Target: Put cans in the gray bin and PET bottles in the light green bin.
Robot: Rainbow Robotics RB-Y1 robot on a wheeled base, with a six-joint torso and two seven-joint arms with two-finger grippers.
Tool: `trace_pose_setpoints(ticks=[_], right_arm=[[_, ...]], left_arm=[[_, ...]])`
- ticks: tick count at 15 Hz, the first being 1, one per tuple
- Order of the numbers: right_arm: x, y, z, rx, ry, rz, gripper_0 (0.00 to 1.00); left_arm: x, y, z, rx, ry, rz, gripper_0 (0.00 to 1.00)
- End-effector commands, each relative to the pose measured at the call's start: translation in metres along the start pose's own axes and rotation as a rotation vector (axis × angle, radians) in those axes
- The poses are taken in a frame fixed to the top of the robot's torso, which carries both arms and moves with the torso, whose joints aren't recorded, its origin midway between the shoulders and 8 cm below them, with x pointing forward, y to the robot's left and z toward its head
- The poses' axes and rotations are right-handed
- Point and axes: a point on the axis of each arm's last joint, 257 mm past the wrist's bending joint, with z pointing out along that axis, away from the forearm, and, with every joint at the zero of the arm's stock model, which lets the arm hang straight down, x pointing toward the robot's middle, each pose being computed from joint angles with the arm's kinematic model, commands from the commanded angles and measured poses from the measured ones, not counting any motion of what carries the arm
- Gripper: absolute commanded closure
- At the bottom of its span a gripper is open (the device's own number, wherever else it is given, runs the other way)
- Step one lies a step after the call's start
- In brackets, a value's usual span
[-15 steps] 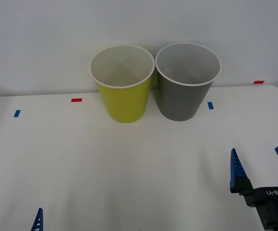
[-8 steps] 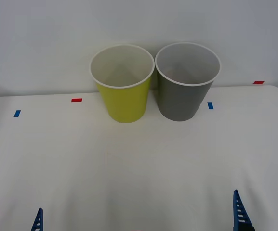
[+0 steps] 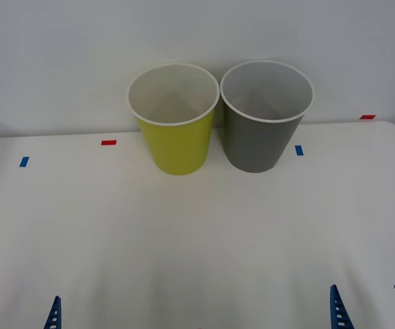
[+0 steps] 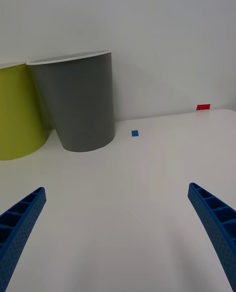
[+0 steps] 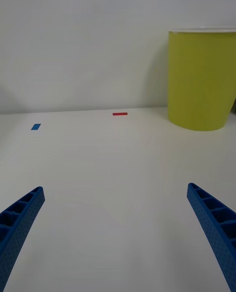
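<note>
**Both pincers spread wide and empty at the near table edge**

Your right gripper (image 3: 371, 307) sits low at the near right edge of the white table (image 3: 197, 233), its two blue ribbed fingers (image 4: 215, 223) spread wide with nothing between them. Your left gripper (image 3: 19, 312) sits at the near left edge, likewise spread and empty; in the front view you see just the tapered tips of both pairs, the rest cut off by the frame.

Ahead of the right gripper and toward the left stands the gray bin (image 3: 259, 133): a tall, tapered round shape, matte dark gray wall, thin white rim, pale inside. Just beside it, ahead of the left gripper and toward the right, stands the light green bin (image 3: 178, 140), the same shape in yellow-green. The two rims nearly touch; you cannot tell whether they do. What you can see of each bin's pale interior holds nothing, though the bottoms are hidden by the walls.

Small flat blue tape marks (image 3: 298, 149) and red tape marks (image 3: 108, 142) lie on the table well ahead of both grippers.
</note>
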Motion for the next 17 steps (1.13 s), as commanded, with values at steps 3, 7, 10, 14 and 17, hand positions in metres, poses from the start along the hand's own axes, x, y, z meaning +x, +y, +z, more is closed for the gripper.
trace_pose_setpoints(ticks=[3, 7, 10, 14, 17], right_arm=[[0.0001, 0.0000, -0.0001, 0.000, 0.000, 0.000, 0.00], [0.0001, 0.0000, -0.0001, 0.000, 0.000, 0.000, 0.00], [0.0001, 0.0000, -0.0001, 0.000, 0.000, 0.000, 0.00], [0.0001, 0.0000, -0.0001, 0.000, 0.000, 0.000, 0.00], [0.0001, 0.0000, -0.0001, 0.000, 0.000, 0.000, 0.00]], left_arm=[[0.0000, 0.0000, 0.0000, 0.000, 0.000, 0.000, 0.00], [0.0000, 0.0000, 0.0000, 0.000, 0.000, 0.000, 0.00], [0.0000, 0.0000, 0.0000, 0.000, 0.000, 0.000, 0.00], [0.0000, 0.0000, 0.0000, 0.000, 0.000, 0.000, 0.00], [0.0000, 0.0000, 0.0000, 0.000, 0.000, 0.000, 0.00]])
